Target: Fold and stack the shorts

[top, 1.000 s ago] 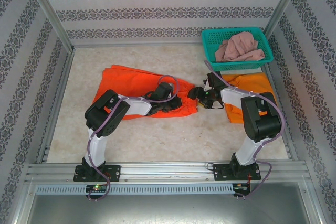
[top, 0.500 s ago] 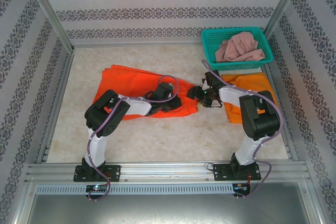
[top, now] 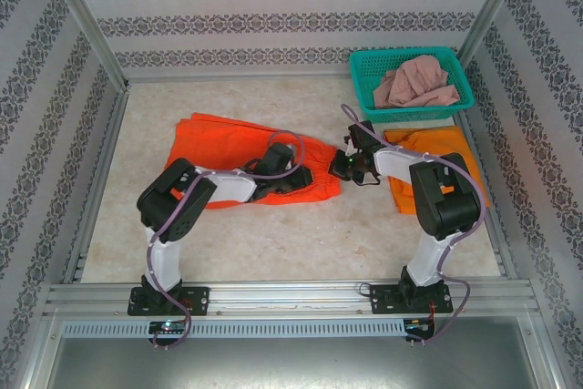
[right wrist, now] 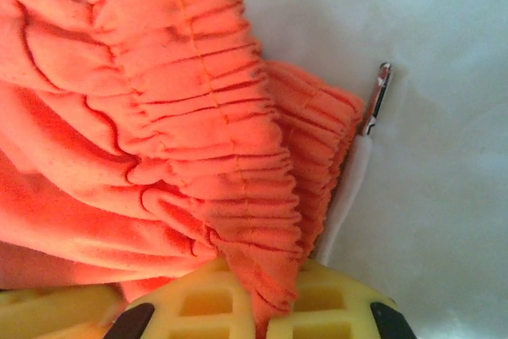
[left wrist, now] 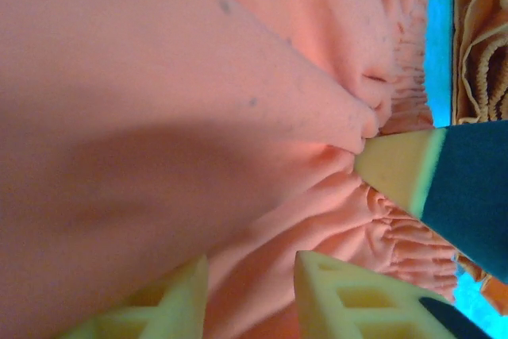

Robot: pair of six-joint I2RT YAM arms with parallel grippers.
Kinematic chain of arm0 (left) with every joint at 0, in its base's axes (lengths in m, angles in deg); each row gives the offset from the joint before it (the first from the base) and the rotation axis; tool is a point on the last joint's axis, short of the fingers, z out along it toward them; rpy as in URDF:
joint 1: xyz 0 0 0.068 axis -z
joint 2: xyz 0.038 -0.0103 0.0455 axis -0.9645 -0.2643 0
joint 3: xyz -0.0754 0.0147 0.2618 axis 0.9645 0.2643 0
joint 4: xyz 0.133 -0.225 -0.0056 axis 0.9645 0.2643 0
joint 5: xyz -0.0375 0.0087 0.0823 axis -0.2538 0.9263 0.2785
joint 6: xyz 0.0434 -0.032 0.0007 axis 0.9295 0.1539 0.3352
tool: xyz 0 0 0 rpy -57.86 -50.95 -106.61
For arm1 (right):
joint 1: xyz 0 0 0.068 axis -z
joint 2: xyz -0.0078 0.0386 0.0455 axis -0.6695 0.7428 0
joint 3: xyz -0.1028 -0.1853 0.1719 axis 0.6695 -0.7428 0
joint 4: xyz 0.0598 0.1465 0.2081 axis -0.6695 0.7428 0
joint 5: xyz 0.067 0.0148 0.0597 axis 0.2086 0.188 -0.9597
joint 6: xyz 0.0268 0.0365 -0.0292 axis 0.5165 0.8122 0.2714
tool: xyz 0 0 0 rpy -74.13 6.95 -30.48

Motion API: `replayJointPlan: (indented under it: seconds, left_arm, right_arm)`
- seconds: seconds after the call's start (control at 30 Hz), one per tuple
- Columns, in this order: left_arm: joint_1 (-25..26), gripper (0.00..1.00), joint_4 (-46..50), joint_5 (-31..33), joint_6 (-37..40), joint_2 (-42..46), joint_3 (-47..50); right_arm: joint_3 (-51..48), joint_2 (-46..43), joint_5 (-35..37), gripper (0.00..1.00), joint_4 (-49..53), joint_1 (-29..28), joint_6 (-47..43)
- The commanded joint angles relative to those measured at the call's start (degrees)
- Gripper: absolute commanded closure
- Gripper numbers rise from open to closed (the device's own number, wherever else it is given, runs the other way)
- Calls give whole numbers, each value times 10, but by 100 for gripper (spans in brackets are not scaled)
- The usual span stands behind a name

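From above, the red-orange shorts (top: pixel 228 143) lay spread on the left half of the worktop (top: pixel 273 234), the waist end pointing right towards the middle. The left end effector (top: pixel 301 179) sat low on that cloth near its right end. The right end effector (top: pixel 337 168) reached in from the other side and met the same edge, so the two were close together. The yellow-orange shorts (top: pixel 442 145) lay flat on the right, partly under the right arm. Behind them, at the far right, the teal basket (top: pixel 363 79) held the dusty pink shorts (top: pixel 417 84) in a loose heap.

At the left wrist, the shorts looked washed-out pink and took up most of the picture. The two pale yellow fingers (left wrist: pixel 341 299) stood apart at the near edge, cloth lying in the gap between them and not visibly squeezed. From the right, a finger of the right end effector (left wrist: pixel 397 168) – yellow pad, dark body – touched the gathered waistband.

At the right wrist, the gathered elastic waistband ran across the frame. The yellow fingers (right wrist: pixel 198 299) were closed on it, a fold of red-orange cloth pinched between them. Just right of the waistband, the white drawstring (right wrist: pixel 349 188) lay on the pale worktop, its metal tip pointing away.
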Motion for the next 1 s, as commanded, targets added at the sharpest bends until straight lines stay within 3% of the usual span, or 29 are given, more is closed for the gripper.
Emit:
replayJointPlan:
  seconds: [0.0, 0.13, 0.3, 0.5, 0.7, 0.97]
  left_arm:
    - [-25, 47, 43, 43, 31, 107, 15]
    - [-40, 21, 101, 87, 75, 222, 40]
    - [-73, 4, 139, 114, 93, 327, 87]
    - [-116, 0, 150, 116, 94, 395, 143]
    - [-128, 0, 147, 110, 89, 420, 176]
    - [-133, 0, 137, 103, 80, 424, 200]
  right_arm:
    - [14, -32, 84, 100, 95, 2, -60]
    - [66, -70, 150, 100, 213, 11, -126]
    - [161, -106, 250, 100, 367, 22, -211]
    - [276, -128, 349, 100, 486, 45, -269]
    - [385, -98, 400, 100, 548, 40, -291]
    - [521, -17, 450, 100, 621, -26, -276]
